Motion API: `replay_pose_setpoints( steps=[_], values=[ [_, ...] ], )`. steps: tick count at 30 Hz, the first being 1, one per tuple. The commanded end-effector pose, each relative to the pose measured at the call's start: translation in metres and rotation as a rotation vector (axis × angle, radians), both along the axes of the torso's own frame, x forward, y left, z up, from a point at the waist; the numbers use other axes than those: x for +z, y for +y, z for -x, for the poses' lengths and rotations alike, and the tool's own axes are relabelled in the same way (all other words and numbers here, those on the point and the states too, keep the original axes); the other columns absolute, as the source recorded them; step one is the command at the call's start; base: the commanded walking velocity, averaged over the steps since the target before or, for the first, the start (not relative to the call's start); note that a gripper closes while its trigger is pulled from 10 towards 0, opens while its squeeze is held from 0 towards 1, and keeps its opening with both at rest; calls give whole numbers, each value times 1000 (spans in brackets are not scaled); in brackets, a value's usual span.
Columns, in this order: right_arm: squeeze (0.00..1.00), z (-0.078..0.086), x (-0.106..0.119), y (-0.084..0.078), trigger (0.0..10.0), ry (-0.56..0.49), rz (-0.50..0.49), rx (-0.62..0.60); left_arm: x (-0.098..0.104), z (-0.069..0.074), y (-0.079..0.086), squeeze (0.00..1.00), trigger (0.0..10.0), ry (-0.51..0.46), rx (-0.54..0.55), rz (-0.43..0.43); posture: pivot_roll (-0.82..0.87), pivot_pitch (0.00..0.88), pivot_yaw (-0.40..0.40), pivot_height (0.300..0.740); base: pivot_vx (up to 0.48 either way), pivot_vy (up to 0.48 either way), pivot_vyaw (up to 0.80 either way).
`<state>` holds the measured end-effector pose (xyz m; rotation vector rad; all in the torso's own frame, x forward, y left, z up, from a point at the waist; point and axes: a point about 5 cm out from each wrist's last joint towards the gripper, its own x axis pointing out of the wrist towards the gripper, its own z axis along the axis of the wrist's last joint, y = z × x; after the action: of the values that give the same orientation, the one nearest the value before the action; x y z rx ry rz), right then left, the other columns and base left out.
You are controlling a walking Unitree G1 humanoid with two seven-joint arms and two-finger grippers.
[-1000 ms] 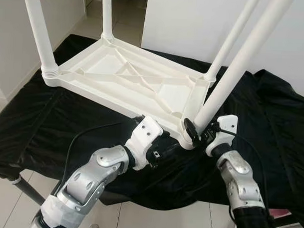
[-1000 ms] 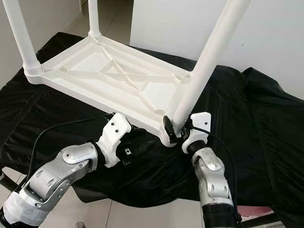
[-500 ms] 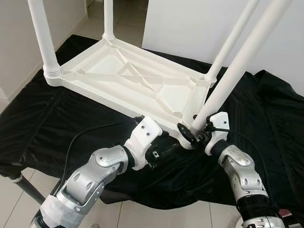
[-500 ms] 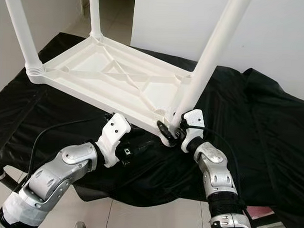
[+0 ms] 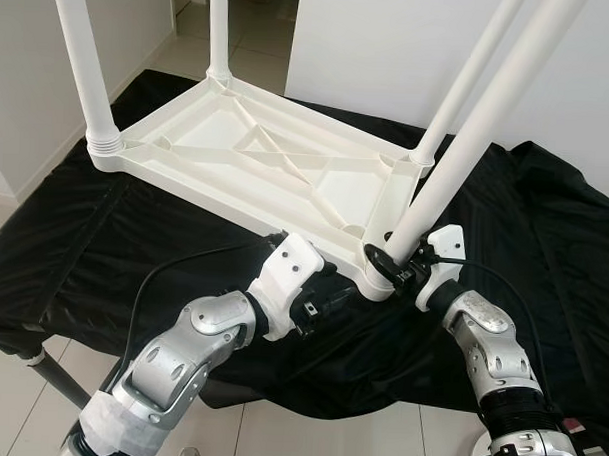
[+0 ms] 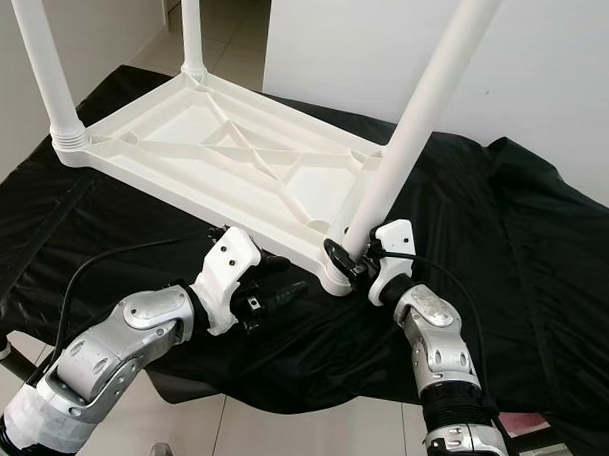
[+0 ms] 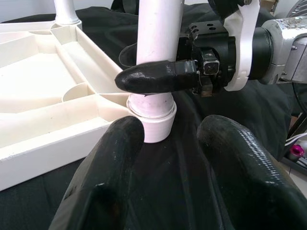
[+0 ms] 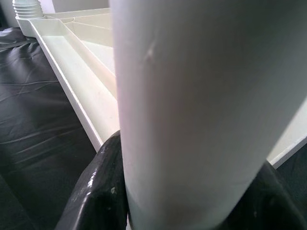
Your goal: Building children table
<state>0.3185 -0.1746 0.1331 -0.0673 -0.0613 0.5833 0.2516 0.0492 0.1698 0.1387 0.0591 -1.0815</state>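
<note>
Head views: white plastic table (image 5: pixel 257 166), upside down on a black cloth (image 5: pixel 104 251), ribbed underside facing up, four white legs rising from the corners. Near right corner: the leg (image 5: pixel 457 163) leaning out of its socket (image 5: pixel 381 281), clamped low down between the black fingers of the right gripper (image 5: pixel 393 263), just above the socket. Left gripper (image 6: pixel 282 292) low over the cloth, just in front of the table's near edge, near that same corner, fingers parted and holding nothing.

Left wrist view: two thick black fingers (image 7: pixel 110 177) spread apart in the foreground, cloth between them. Beyond, the leg (image 7: pixel 156 43) entering the round socket (image 7: pixel 152 120), one finger of the right gripper (image 7: pixel 158 76) pressed across its front, the other showing behind it.

Right wrist view: the leg (image 8: pixel 201 110) very close, pinched between both black fingers (image 8: pixel 100 187), with the table's edge (image 8: pixel 72 91) and cloth (image 8: pixel 38 120) behind.
</note>
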Motion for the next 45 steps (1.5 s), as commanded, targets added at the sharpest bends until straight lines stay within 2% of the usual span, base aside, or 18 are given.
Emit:
replay_pose_setpoints(
  steps=[1,4,10,15,17,18,20,22,23,24,26,27,29,35,45],
  values=[
    [0,5,-6,3,10000,21,14,26,0,3,-2,0,10000,-6,-38,0,67,24,-137,740,0,0,0],
    [0,7,-7,3,10000,20,3,13,0,3,-2,0,10000,-5,-40,-2,64,24,-137,740,0,0,0],
    [0,7,-6,10,10000,12,-34,-99,-3,4,-3,0,10000,3,-45,-3,58,23,-138,740,0,0,0],
    [0,13,-6,8,10000,32,-93,-232,-2,3,-4,0,10000,1,-43,4,56,20,-139,740,0,0,0],
    [0,14,-6,8,10000,33,-98,-240,-2,4,-4,0,10000,1,-43,4,56,20,-139,740,0,0,0],
    [0,17,-7,8,10000,34,-94,-300,-2,4,-4,0,10000,2,-45,4,53,20,-137,740,0,0,0],
    [0,17,-7,8,10000,34,-94,-300,-2,4,-4,0,10000,2,-45,4,53,20,-137,740,0,0,0],
    [0,24,-9,7,10000,21,-98,-478,-2,3,-4,0,10000,2,-49,1,49,20,-131,740,0,0,0],
    [0,24,-9,7,10000,21,-98,-478,-2,3,-4,0,10000,2,-49,1,49,20,-131,740,0,0,0],
    [0,33,-7,6,10000,-4,-157,-661,-1,2,-4,0,10000,0,-52,0,51,21,-130,740,0,0,0],
    [0,33,-7,6,10000,-4,-157,-661,-1,2,-4,0,10000,0,-52,0,51,21,-130,740,0,0,0],
    [0,36,-7,7,10000,0,-189,-706,-1,2,-3,0,10000,-2,-53,-1,51,21,-129,740,0,0,0],
    [0,44,-8,17,10000,19,-219,-738,0,2,-3,0,10000,-3,-53,0,52,22,-127,740,0,0,0],
    [0,47,-8,14,10000,35,-207,-774,0,3,-6,0,10000,0,-62,5,42,22,-117,740,0,0,0],
    [0,49,-4,19,10000,28,-192,-803,0,1,-6,0,10000,-1,-65,3,42,22,-113,740,0,0,0]
  ],
)
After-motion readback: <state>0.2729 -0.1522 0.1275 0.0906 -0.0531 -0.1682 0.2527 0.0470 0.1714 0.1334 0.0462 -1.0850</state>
